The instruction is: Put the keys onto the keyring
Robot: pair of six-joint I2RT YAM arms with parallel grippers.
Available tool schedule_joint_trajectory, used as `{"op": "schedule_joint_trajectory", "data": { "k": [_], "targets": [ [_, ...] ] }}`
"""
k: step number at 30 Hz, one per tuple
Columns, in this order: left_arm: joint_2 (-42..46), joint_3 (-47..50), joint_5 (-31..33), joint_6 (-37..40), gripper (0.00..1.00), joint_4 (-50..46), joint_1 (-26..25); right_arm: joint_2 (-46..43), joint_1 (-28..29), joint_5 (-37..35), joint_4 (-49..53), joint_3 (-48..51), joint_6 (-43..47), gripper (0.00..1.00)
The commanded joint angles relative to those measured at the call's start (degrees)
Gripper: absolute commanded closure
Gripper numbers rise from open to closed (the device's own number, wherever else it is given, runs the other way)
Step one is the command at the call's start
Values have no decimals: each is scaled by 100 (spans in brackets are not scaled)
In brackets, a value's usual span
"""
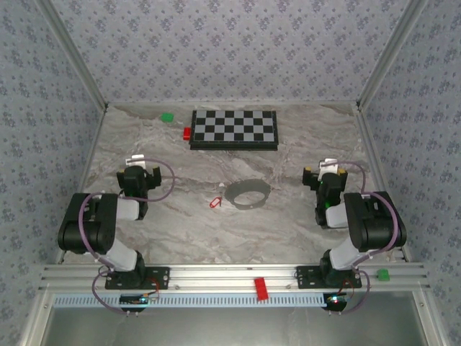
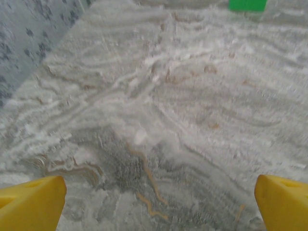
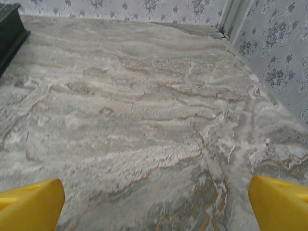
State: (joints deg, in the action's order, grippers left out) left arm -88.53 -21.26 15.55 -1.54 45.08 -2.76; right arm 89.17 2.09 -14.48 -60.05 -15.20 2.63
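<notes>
The marbled tabletop (image 1: 288,231) is grey-white with tan veins, the flat chessboard (image 1: 234,128) black-and-grey checked. The tiny tag-like keys (image 1: 215,202) are red; the floppy loop keyring (image 1: 234,194) is translucent grey.

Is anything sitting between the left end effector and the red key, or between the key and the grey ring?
Nothing visible. Bare table lies between the left end effector and the key, and only a small gap separates the key from the keyring.
</notes>
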Motion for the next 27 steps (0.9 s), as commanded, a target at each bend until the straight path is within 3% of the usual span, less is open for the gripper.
{"op": "schedule_joint_trajectory", "data": {
  "k": [1, 3, 27],
  "targets": [
    [-20, -151, -686, -47, 0, 451, 222, -102, -122, 198, 512, -389, -211, 1],
    [62, -221, -906, -118, 0, 190, 324, -113, -164, 92, 849, -527, -315, 0],
    [50, -215, -914, -72, 0, 212, 311, -100, -158, 7, 768, -518, -290, 0]
  ]
}}
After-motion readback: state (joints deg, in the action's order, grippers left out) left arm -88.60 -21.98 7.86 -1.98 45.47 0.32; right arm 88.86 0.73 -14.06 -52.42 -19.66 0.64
